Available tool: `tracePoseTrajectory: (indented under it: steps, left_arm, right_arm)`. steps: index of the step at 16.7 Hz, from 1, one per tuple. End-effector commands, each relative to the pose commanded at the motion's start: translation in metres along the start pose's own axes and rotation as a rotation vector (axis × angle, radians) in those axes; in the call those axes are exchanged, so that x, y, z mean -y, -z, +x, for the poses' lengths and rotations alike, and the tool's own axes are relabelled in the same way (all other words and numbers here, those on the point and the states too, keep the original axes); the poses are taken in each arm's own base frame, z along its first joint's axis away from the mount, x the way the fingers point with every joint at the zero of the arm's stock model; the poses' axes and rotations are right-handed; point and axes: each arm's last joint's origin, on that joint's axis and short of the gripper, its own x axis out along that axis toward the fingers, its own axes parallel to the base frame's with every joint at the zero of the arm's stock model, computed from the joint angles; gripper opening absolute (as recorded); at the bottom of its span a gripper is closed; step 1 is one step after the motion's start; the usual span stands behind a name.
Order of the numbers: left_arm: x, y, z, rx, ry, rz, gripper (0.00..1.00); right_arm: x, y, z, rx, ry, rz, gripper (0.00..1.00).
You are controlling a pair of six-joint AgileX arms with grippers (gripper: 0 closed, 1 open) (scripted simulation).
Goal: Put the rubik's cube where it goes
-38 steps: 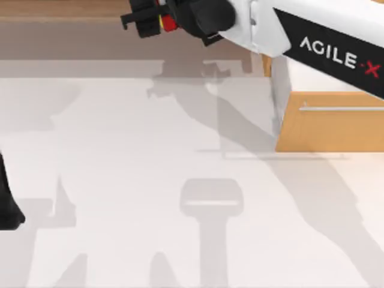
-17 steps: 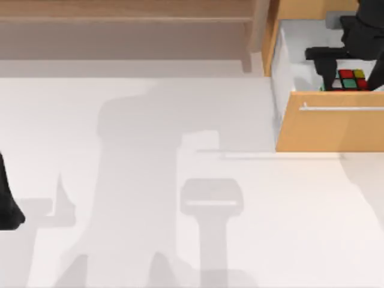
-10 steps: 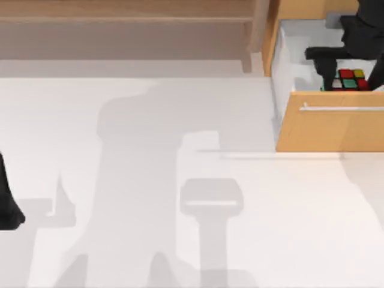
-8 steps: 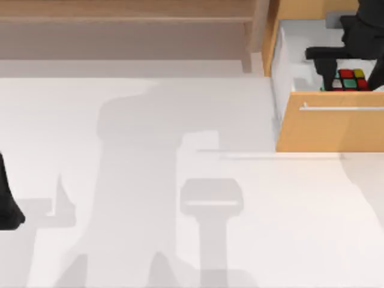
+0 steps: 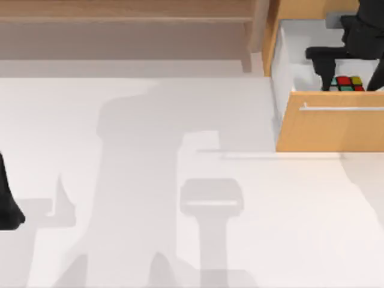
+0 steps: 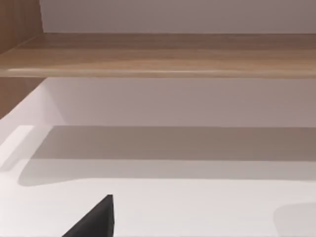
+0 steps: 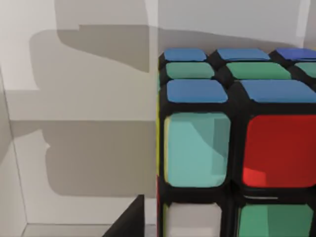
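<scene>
The rubik's cube (image 5: 346, 83) lies inside the open drawer (image 5: 330, 129) at the table's far right, just behind the wooden drawer front. My right gripper (image 5: 351, 74) reaches down into the drawer over the cube, open, one black finger (image 5: 327, 60) standing left of the cube with a small gap. In the right wrist view the cube (image 7: 237, 148) sits close up against the drawer's white wall (image 7: 89, 98), a dark fingertip (image 7: 129, 221) beside it. My left arm (image 5: 6, 204) is parked at the table's left edge.
The drawer has white inner walls (image 5: 281, 66) and a thin metal handle (image 5: 342, 108) on its front. A long wooden shelf (image 5: 120, 9) runs along the back; the left wrist view faces this shelf (image 6: 158, 54). White tabletop (image 5: 150, 198) spreads across the middle and front.
The right arm swung from the table's back middle over to the drawer with the cube. In the last half second the cube dropped lower in the drawer, apart from the fingers.
</scene>
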Motion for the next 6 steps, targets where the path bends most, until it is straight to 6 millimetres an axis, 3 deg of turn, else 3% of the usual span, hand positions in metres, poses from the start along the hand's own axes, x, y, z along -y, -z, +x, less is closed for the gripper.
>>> tracePoseTrajectory:
  steps: [6]
  left_arm:
    - [0.0,0.0,0.0,0.0,0.0,0.0,1.0]
  right_arm:
    - [0.0,0.0,0.0,0.0,0.0,0.0,1.0]
